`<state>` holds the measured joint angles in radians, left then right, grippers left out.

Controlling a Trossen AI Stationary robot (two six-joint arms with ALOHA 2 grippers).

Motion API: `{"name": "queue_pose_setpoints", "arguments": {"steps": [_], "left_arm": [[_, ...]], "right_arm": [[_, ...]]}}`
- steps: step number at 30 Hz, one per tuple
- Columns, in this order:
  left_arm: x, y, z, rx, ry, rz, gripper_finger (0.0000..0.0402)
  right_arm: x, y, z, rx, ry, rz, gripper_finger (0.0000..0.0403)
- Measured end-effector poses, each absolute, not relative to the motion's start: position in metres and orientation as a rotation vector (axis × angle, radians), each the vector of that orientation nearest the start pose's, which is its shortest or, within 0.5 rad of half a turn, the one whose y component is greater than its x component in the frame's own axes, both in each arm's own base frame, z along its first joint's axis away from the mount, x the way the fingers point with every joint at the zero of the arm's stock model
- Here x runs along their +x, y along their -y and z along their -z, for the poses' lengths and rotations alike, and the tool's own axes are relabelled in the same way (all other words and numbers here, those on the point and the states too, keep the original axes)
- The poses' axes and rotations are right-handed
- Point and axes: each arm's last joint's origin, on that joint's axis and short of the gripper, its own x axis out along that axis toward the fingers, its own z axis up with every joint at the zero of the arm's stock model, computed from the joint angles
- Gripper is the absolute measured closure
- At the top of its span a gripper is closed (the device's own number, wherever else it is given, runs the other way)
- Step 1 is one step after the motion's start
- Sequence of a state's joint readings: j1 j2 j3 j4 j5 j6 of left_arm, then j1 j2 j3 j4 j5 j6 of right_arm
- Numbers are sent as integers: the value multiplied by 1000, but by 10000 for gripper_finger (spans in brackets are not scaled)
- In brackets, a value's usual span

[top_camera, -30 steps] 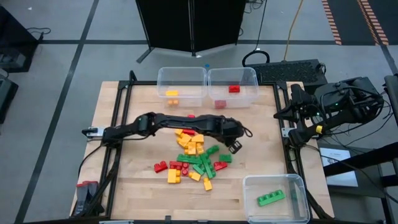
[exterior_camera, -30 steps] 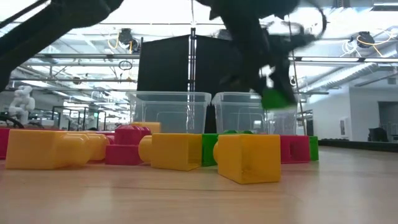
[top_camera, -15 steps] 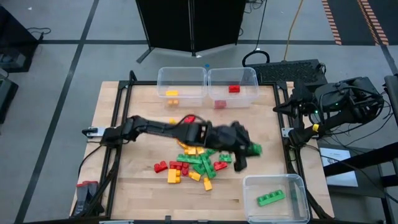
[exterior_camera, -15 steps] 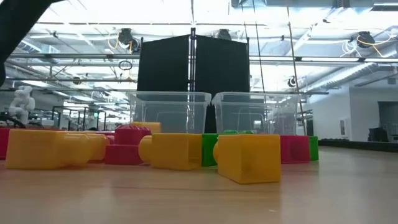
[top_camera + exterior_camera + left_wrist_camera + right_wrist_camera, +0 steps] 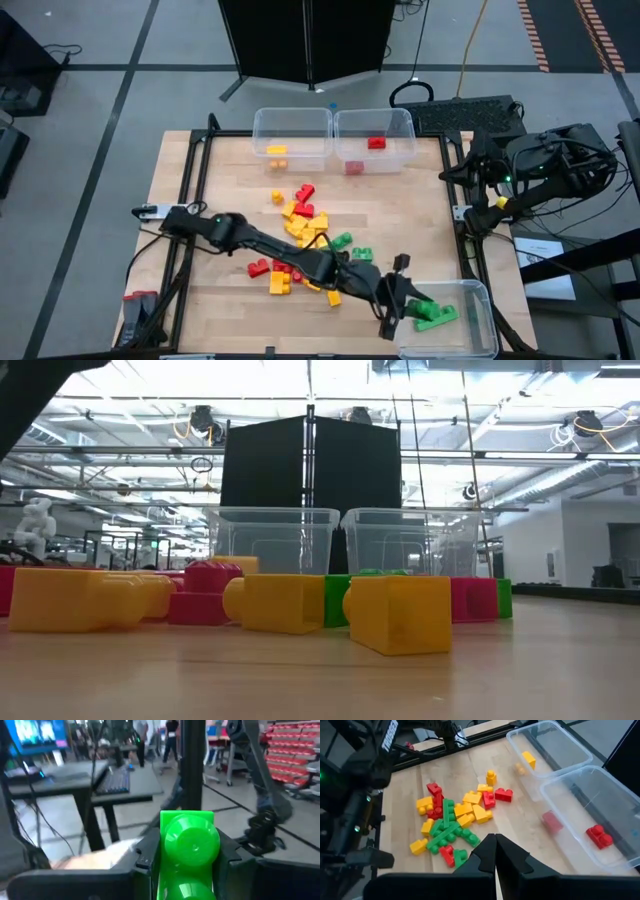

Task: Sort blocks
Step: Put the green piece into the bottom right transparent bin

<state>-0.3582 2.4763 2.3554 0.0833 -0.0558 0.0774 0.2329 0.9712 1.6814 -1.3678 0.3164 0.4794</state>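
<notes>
The left gripper (image 5: 408, 303), clenched on a green block (image 5: 189, 851), reaches over the near bin (image 5: 478, 340), which already holds a green block (image 5: 437, 318), so the delivery step likely calls for release; the right gripper (image 5: 494, 851) waits clenched beside the desk (image 5: 230, 200).

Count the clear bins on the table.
3: the bin with yellow blocks and the bin with red blocks stand side by side at the far edge; the third bin sits at the near right corner.
</notes>
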Motion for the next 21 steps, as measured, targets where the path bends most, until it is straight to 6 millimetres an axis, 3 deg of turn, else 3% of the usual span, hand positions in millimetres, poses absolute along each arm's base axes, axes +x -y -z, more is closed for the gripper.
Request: {"name": "queue_pose_setpoints", "arguments": {"steps": [9,14,21], "left_arm": [[552,202,-250,146,-97,296,300],[551,201,-241,179,-182,302,299],[548,205,-241,181,-204,270,234]], "right_arm": [[95,-13,-468,320,-599,238,401],[96,-14,-468,320,-603,234,401],[96,-14,-468,319,-603,234,401]]}}
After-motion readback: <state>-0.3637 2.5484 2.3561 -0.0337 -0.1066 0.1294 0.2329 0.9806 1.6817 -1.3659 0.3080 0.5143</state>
